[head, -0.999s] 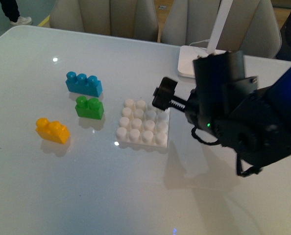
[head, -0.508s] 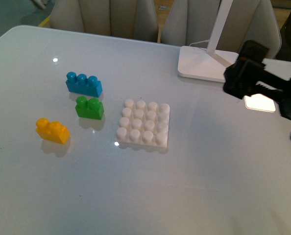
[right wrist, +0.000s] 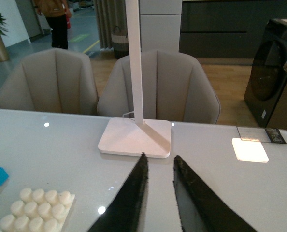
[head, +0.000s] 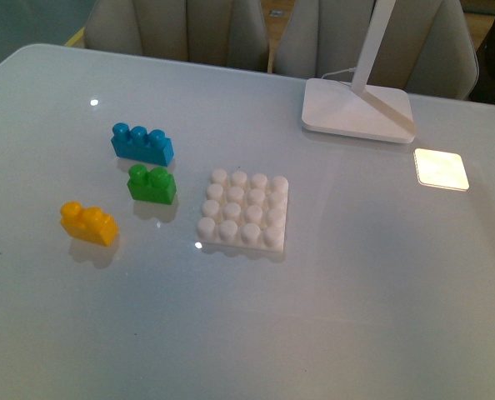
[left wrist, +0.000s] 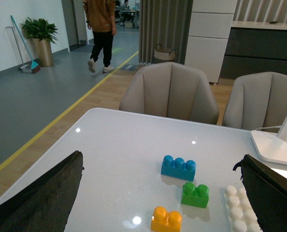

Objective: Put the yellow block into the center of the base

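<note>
The yellow block (head: 88,222) lies on the white table at the left, apart from the others; it also shows in the left wrist view (left wrist: 166,219). The base (head: 244,211), a white plate with a 4x4 grid of studs, lies at the middle with nothing on it; it also shows in the left wrist view (left wrist: 237,211) and the right wrist view (right wrist: 36,210). Neither arm shows in the front view. My left gripper (left wrist: 163,181) is open and empty, well above the table. My right gripper (right wrist: 159,162) is partly open and empty, pointing toward the lamp foot.
A green two-stud brick (head: 152,183) and a blue three-stud brick (head: 142,142) lie between the yellow block and the base. A white lamp foot (head: 357,108) with its stem stands at the back right. A bright light patch (head: 441,169) lies on the table. Chairs stand behind.
My right arm has drawn back to the right and out of the front view; earlier it hung over the base's right side. The bricks and base have not moved.
</note>
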Controlling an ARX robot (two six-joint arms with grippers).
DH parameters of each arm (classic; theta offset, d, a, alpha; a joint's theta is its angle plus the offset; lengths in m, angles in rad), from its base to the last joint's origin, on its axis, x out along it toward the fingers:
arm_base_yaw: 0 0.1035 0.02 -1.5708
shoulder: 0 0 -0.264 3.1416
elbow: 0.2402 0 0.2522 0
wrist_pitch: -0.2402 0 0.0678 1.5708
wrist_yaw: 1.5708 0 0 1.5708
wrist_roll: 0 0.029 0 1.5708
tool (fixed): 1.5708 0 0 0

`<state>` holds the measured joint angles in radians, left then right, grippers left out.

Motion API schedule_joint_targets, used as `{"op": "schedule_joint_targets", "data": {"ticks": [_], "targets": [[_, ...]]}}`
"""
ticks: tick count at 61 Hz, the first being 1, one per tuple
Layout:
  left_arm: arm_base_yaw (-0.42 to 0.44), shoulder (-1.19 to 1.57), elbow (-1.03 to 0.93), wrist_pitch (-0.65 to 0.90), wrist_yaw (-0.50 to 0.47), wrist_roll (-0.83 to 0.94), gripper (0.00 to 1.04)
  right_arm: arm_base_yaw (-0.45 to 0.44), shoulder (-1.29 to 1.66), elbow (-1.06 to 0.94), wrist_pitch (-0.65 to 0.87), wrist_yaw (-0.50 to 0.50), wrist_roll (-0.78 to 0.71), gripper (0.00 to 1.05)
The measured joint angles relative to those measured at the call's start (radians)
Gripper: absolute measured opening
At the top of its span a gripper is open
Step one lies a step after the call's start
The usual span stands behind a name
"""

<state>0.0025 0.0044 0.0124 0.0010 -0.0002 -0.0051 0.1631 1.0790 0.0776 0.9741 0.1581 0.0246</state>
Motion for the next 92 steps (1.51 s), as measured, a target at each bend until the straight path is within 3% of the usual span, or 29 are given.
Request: {"op": "schedule_joint_targets", "data": {"ticks": [5, 18, 22, 27, 60, 92], "targets": [[0.000, 0.000, 0.000, 0.000, 0.000, 0.000, 0.97, -0.023, -0.083, -0.019, -0.054, -0.024, -0.005, 0.02], [0.000, 0.000, 0.000, 0.000, 0.000, 0.000, 0.97, -0.069, -0.261, -0.054, -0.197, -0.070, -0.015, 0.02], [0.000, 0.000, 0.000, 0.000, 0.000, 0.000, 0.97, -0.126, -0.321, -0.061, -0.248, -0.146, -0.017, 0.02], [0.000, 0.000, 0.000, 0.000, 0.000, 0.000, 0.97, -0.157, -0.389, -0.063, -0.308, -0.149, -0.018, 0.02], [0.000, 0.000, 0.000, 0.000, 0.000, 0.000, 0.97, -0.159, -0.734, -0.064, -0.629, -0.156, -0.018, 0.02], [0.000, 0.000, 0.000, 0.000, 0.000, 0.000, 0.97, -0.159, -0.902, -0.064, -0.797, -0.156, -0.018, 0.02]]}}
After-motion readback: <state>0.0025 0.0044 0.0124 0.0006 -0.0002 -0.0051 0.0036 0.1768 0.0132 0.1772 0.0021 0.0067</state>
